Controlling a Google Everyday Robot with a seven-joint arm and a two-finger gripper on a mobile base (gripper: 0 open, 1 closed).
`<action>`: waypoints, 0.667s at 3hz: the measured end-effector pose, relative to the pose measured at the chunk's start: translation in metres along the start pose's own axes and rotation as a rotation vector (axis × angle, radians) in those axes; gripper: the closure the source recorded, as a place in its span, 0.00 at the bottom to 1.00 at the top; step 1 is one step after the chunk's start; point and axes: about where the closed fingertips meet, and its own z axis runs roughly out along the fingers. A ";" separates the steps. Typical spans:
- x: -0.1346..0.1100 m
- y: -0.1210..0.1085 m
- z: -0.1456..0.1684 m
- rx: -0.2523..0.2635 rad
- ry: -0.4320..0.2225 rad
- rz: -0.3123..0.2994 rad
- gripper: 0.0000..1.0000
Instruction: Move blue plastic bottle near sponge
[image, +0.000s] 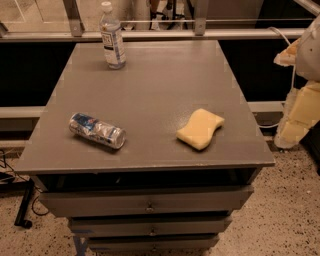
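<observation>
The blue plastic bottle (112, 37) stands upright at the far left of the grey cabinet top (160, 80). It is clear and bluish, with a white cap and a white label. The pale yellow sponge (200, 128) lies flat at the near right of the top. The bottle and the sponge are far apart. My gripper (299, 112) hangs off the cabinet's right side, beyond its edge, level with the sponge and well away from the bottle. It holds nothing that I can see.
A crushed silver-and-blue can (97, 130) lies on its side at the near left of the top. The cabinet has several drawers (150, 205) below. A metal rail (160, 34) and a glass partition run behind it. The floor is speckled.
</observation>
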 end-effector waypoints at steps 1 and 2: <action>0.000 0.000 0.000 0.000 0.000 0.000 0.00; -0.009 -0.011 0.006 0.011 -0.041 -0.003 0.00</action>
